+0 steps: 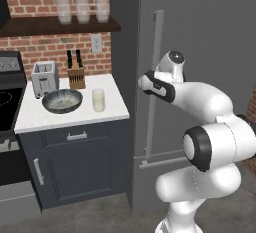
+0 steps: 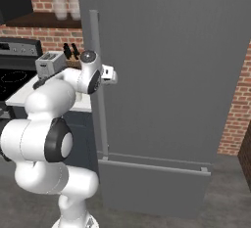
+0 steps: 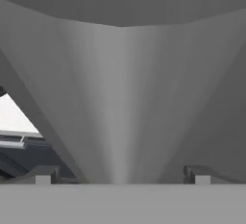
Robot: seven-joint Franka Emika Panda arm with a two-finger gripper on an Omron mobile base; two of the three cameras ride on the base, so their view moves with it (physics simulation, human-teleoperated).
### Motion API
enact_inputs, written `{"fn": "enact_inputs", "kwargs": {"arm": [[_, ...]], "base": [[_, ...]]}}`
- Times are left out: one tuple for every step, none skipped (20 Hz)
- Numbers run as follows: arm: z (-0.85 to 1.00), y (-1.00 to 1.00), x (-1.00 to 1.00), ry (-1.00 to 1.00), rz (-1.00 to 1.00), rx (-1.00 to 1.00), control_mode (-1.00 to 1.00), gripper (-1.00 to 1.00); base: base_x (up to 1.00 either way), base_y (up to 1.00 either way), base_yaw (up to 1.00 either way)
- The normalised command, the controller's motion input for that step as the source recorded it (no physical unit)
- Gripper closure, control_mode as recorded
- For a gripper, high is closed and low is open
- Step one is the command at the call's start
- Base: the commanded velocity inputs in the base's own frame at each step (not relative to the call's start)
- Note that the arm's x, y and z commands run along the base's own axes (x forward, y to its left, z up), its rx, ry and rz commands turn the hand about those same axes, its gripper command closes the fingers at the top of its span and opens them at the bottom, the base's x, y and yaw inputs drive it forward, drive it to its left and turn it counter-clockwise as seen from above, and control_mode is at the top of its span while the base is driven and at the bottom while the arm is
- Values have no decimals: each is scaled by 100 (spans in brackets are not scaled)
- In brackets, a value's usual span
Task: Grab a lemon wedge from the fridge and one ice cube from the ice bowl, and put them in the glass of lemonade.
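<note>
The fridge (image 1: 200, 37) (image 2: 171, 75) is a tall dark grey cabinet with its door shut, so the lemon wedge is hidden. My gripper (image 1: 145, 81) (image 2: 110, 75) (image 3: 120, 175) is up against the long vertical bar handle (image 1: 156, 52) (image 2: 97, 41) (image 3: 115, 98). It is open, with the bar between its widely spread fingertips (image 3: 43, 175). On the white counter (image 1: 70, 117) to the left sit the ice bowl (image 1: 62, 100) and, just right of it, the glass of lemonade (image 1: 98, 99).
A silver toaster (image 1: 45, 77) (image 2: 50, 63) and a knife block (image 1: 76, 74) stand at the back of the counter. Three frosted glasses (image 1: 82, 4) line a dark shelf above. A black stove (image 1: 7, 102) borders the counter on the left. A brick wall flanks the fridge's right side.
</note>
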Motion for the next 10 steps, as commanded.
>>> {"fn": "enact_inputs", "kwargs": {"arm": [[0,10,55,0,-12,0,-100,-100],[0,7,56,0,-11,0,-100,-100],[0,4,60,0,-9,0,-100,-100],[0,0,57,0,-8,0,-100,-100],[0,0,54,-1,-8,0,-100,-100],[0,0,44,0,-6,0,-100,-100],[0,0,36,0,-4,0,-100,-100],[0,1,32,0,0,0,-100,-100],[0,0,32,0,0,0,-100,-100],[0,0,33,0,0,0,-100,-100]], "base": [[0,0,0],[0,0,0],[0,0,0],[0,0,0],[0,0,0],[0,0,0],[0,0,0],[0,0,0],[0,0,0],[0,0,0]]}}
